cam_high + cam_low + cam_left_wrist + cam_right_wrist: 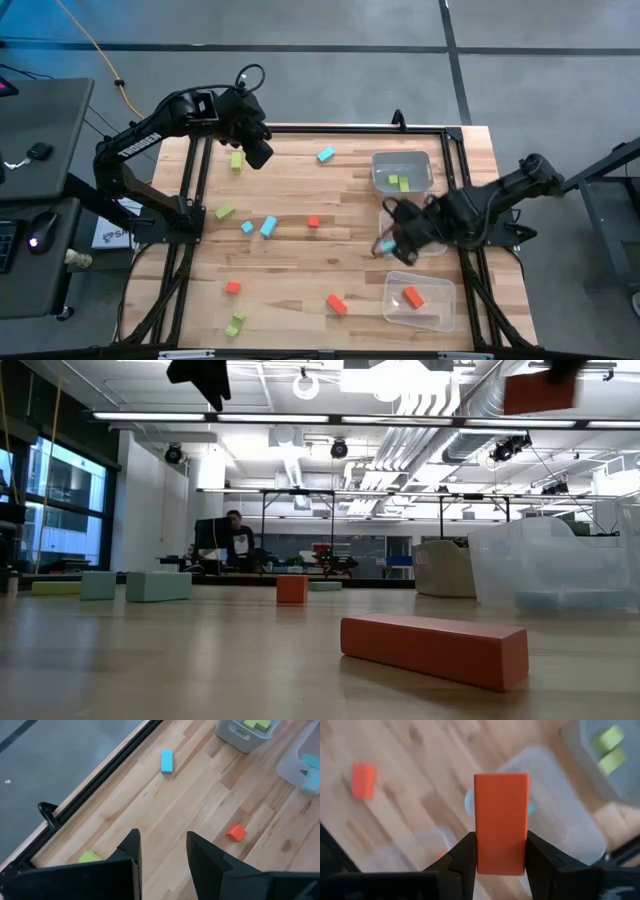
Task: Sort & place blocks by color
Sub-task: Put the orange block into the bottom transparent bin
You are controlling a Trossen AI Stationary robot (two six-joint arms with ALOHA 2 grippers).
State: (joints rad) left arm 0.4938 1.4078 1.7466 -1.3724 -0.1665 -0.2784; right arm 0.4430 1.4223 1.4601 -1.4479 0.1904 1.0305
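Right hand (501, 851) clamps a red-orange bar (501, 822) above the bins.
It is raised to reach the bin holding a red-orange block (420, 300); left hand (162, 851), fingers apart, waits near the far-left desk (300, 200) corner.

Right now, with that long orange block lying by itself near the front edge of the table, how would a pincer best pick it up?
Take the long orange block from straight above, pinching its two long sides at mid-length. It lies flat on the table, slanted to the edge, so the pincer should turn to match; the space around it looks open.

Open-plan lab; exposed ceiling ducts (440, 400)
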